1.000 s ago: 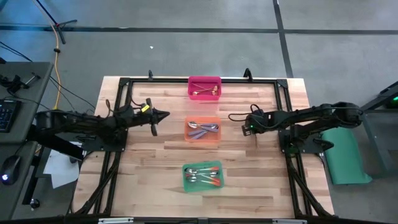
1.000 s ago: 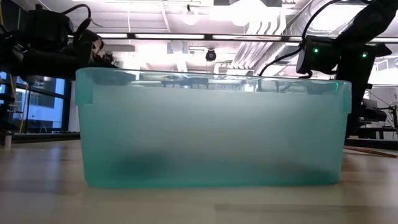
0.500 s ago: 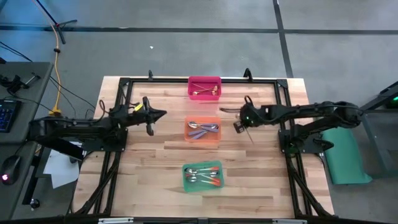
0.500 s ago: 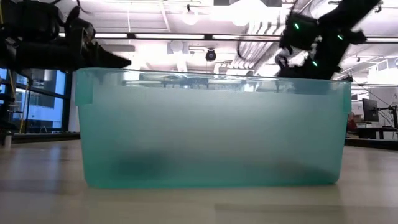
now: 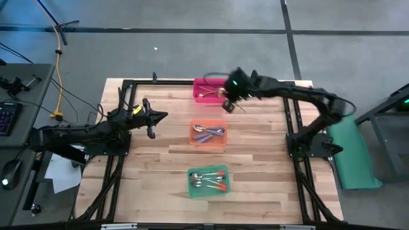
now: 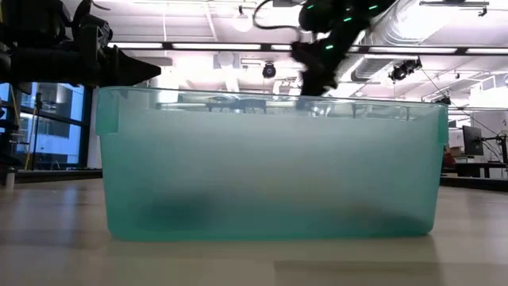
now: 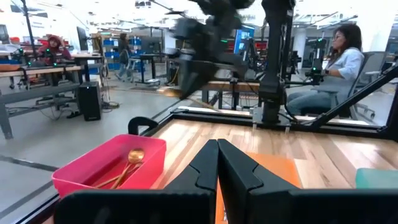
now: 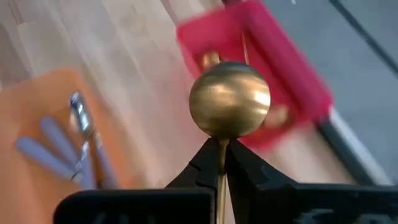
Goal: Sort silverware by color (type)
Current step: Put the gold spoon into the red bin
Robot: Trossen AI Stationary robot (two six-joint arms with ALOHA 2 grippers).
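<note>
My right gripper [image 5: 227,103] hangs over the table just right of the pink bin [image 5: 210,90], shut on a gold spoon [image 8: 229,99]. Gold spoons [image 7: 132,156] lie in the pink bin. Purple-handled spoons [image 8: 59,146] lie in the orange bin [image 5: 209,133]. Spoons with orange-red handles [image 5: 211,181] lie in the green bin [image 5: 208,181]. My left gripper [image 5: 160,117] is shut and empty, held level at the table's left, pointing toward the bins. My right gripper pinches the gold spoon's handle just behind the bowl [image 8: 222,148] between its two fingers. The round bowl sticks out past the fingertips. The fingers slant down from the table's right side and cross the handle. The spoon is lifted clear of the table.
A black frame [image 5: 128,86] runs around the table's edges. The three bins stand in a row down the middle, with bare wood on either side. In the low view the green bin [image 6: 270,159] fills the foreground. A person [image 7: 348,56] sits beyond the table.
My right gripper has swung up from beside the orange bin toward the table's far edge and the pink bin, rolling its wrist and carrying the gold spoon. My left gripper has drawn back a little toward the left edge.
</note>
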